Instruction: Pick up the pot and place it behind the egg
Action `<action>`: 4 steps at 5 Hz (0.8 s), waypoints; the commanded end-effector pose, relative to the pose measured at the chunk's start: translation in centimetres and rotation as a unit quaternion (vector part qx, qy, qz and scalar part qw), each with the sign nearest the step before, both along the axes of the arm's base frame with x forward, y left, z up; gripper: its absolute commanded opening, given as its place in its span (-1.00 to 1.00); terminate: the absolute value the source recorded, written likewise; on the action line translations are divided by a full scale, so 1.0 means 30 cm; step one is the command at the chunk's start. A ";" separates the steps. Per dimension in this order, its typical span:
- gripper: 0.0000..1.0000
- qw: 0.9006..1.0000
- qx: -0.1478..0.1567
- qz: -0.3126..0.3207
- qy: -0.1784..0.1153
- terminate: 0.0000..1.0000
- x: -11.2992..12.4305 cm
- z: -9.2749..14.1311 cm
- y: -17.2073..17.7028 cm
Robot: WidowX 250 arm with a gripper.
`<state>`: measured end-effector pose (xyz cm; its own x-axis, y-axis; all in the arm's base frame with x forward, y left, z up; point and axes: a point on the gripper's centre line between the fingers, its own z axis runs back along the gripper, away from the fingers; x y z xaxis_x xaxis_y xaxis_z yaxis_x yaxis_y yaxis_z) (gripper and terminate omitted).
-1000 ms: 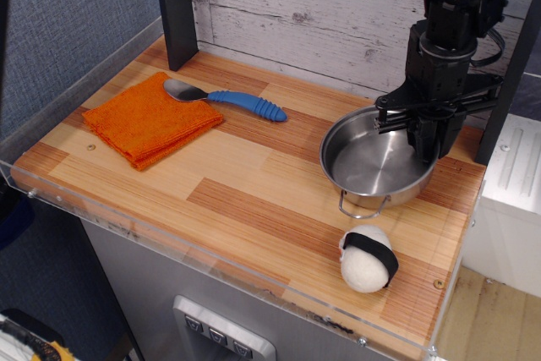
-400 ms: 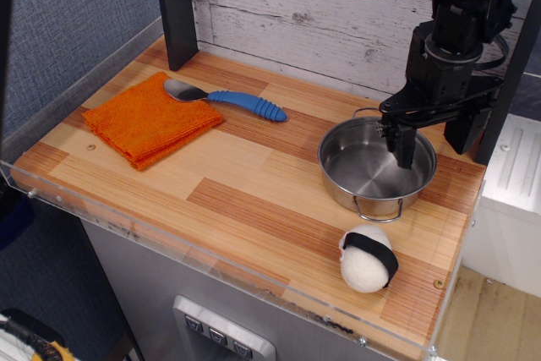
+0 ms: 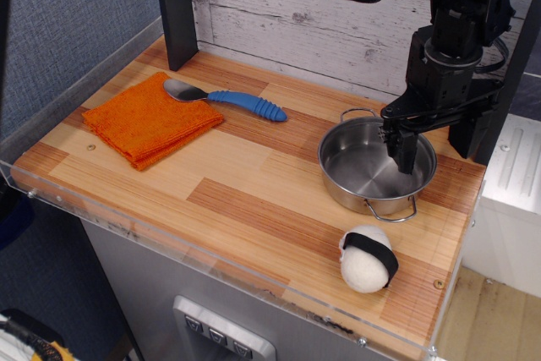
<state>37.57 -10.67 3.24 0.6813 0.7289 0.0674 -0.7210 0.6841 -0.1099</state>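
The shiny steel pot (image 3: 365, 171) stands flat on the wooden table (image 3: 254, 200) at the right, its two wire handles at back left and front right. The white fuzzy egg (image 3: 368, 258) with a black band lies just in front of the pot, apart from it. My gripper (image 3: 433, 145) hangs over the pot's right rim with its jaws apart. One finger (image 3: 405, 150) is inside the pot and the other is outside the rim. It holds nothing.
An orange folded cloth (image 3: 150, 120) lies at the left, with a blue-handled spoon (image 3: 228, 97) resting partly on it. A black post (image 3: 176, 6) stands at the back left. A white box (image 3: 511, 192) stands off the table's right edge. A clear rim runs along the front.
The gripper held the pot's right rim with the pot tilted. It has let go and opened. The pot now sits flat and has turned a little, handles shifted.
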 end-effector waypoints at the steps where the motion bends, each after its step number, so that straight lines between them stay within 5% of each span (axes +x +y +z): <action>1: 1.00 0.996 -0.050 0.024 -0.067 -1.00 -0.038 0.233 -0.008; 4: 1.00 0.989 -0.046 0.071 -0.125 -1.00 -0.220 0.476 0.074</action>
<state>31.35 -8.54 16.19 0.5567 0.8198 0.1341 -0.7606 0.5679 -0.3145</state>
